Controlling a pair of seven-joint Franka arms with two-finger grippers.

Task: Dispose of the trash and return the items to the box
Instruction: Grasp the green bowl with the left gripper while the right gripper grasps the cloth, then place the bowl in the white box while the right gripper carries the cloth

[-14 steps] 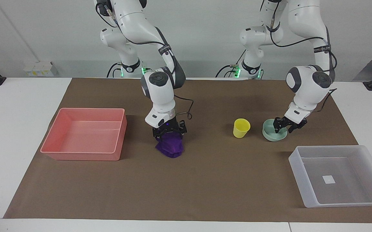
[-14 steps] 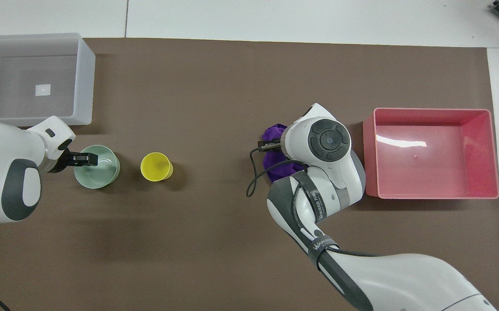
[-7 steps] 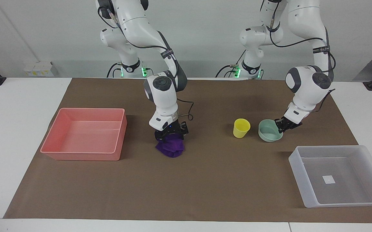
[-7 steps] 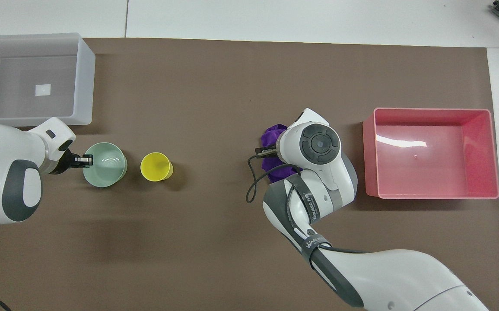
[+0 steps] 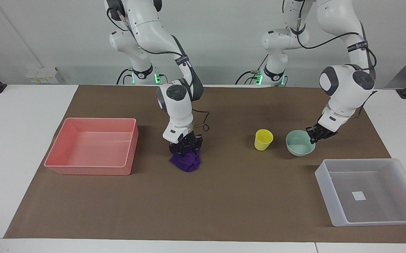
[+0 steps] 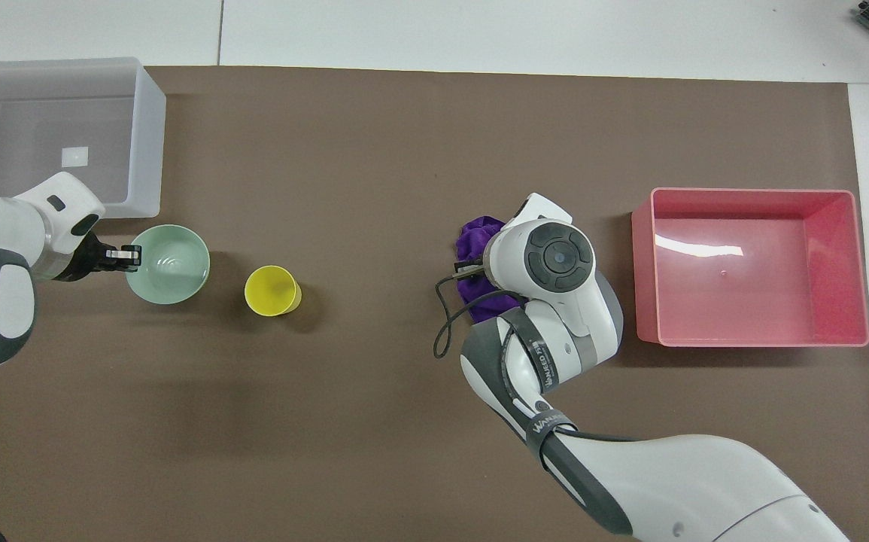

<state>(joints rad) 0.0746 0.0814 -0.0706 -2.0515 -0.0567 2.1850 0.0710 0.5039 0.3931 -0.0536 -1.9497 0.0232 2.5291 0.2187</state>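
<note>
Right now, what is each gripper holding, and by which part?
The left gripper pinches the mint-green bowl by its rim at the side toward the left arm's end. The right gripper is still closing on the top of the purple cloth wad.

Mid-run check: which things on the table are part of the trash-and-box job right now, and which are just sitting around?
Part of the job:
purple cloth wad, the right gripper closing on it
mint bowl, rim held by the left gripper
yellow cup, beside the bowl
translucent box
pink bin

Lying about:
brown mat
</note>
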